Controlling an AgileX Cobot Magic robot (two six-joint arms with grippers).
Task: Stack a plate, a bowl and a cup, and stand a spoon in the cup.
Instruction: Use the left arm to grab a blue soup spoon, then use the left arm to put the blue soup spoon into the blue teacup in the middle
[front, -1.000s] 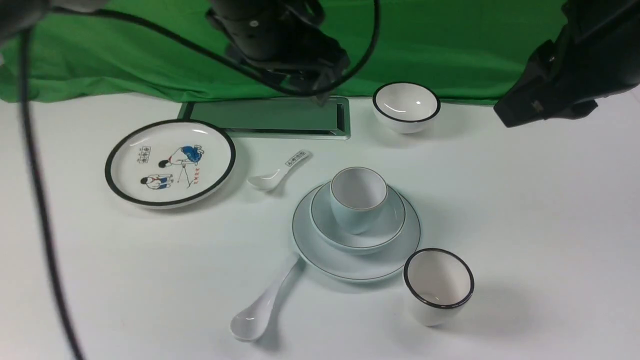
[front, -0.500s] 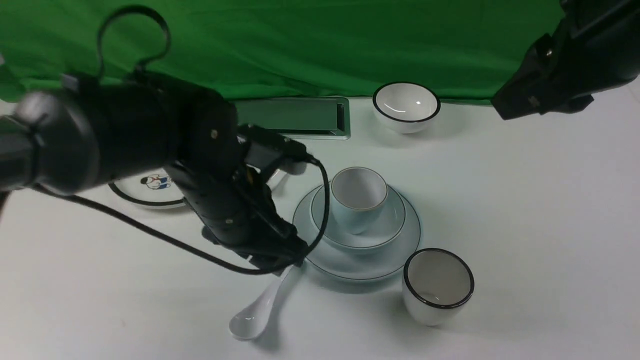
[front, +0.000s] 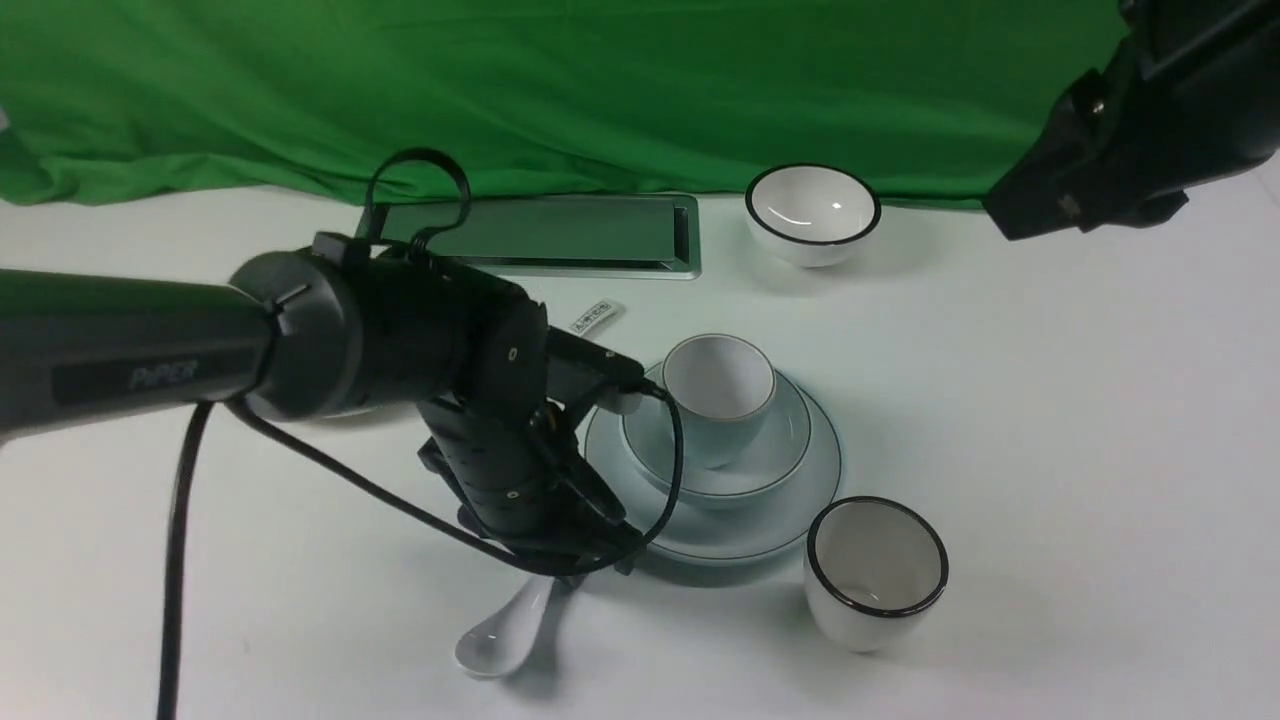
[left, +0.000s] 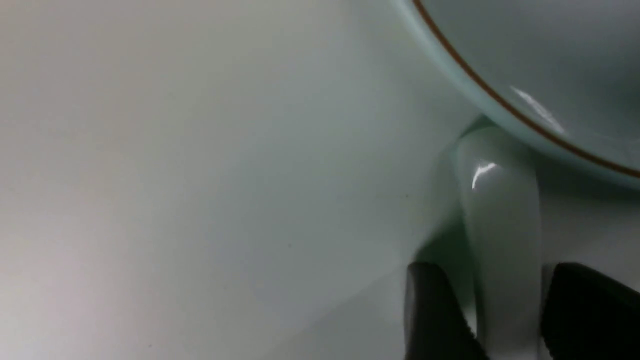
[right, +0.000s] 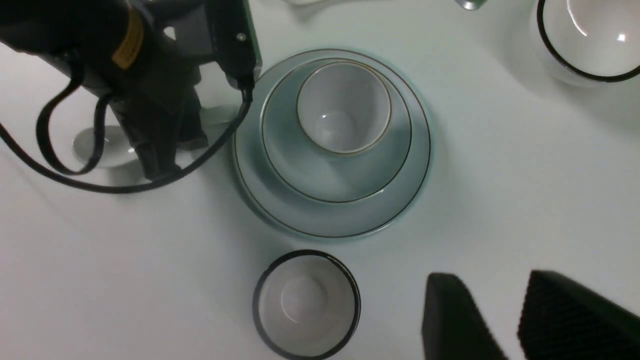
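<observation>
The pale blue-green plate (front: 800, 520) carries the bowl (front: 780, 455), and the cup (front: 718, 395) stands in the bowl. The white spoon (front: 495, 640) lies on the table at the plate's near-left edge, handle end against the rim. My left gripper (front: 590, 565) is down over that handle. In the left wrist view its fingers (left: 425, 300) stand on both sides of the spoon handle (left: 500, 200), just short of the plate rim (left: 575, 60). My right gripper (right: 495, 285) hangs open and empty, high at the right, above bare table.
A white black-rimmed cup (front: 877, 572) stands just near-right of the plate. A white black-rimmed bowl (front: 812, 212) sits at the back. The small spoon's printed handle (front: 595, 317) shows behind my left arm, which hides the cartoon plate. A metal panel (front: 560, 235) lies at the back.
My left arm swung down from the upper back to the spoon handle, and its jaws narrowed around it. The spoon shifted slightly. The right arm stayed still.
</observation>
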